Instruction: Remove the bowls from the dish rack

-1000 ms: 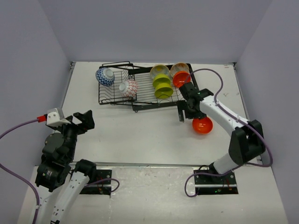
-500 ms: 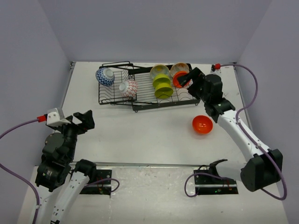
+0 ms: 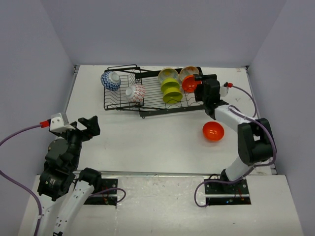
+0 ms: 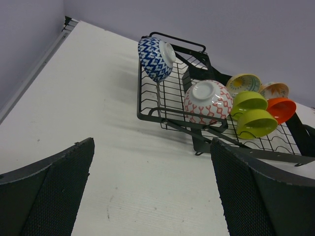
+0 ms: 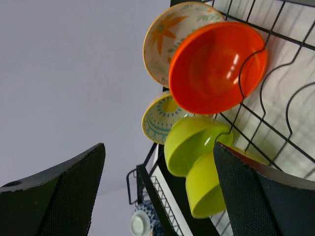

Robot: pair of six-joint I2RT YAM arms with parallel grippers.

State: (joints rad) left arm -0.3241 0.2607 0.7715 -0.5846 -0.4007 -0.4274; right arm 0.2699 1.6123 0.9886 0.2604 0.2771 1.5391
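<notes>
Across the upper middle of the overhead view, the dish rack (image 3: 152, 104) carries, from its left end, a blue-patterned bowl (image 3: 110, 80), a red-and-white bowl (image 3: 135, 93), two lime green bowls (image 3: 171, 91) nested on edge with a cream bowl with a yellow centre (image 3: 167, 73) behind them, then a cream bowl with an orange flower (image 3: 188, 73) and, at the right end, an orange bowl in the rack (image 3: 191, 83). The main risk sits at that right end. In the right wrist view a wire prong crosses the orange bowl's rim and the flower bowl lies close behind it, so a pull at a poor angle could snag the wire, tug the whole rack or drag a neighbour out. A pinch on the smooth rim could also slip. A second orange bowl on the surface (image 3: 213, 131) lies just below the right forearm, and a careless set-down might knock it. As for pose, the left arm is folded at the lower left of the overhead view, well apart from the rack, and the left fingers (image 4: 49, 196) are spread wide and hold nothing. The right arm rises from the lower right, bends at the elbow and reaches up and left to the rack's right end. The right fingers (image 5: 59, 196) are spread, with the racked orange bowl framed between them and, as far as shows, untouched.
</notes>
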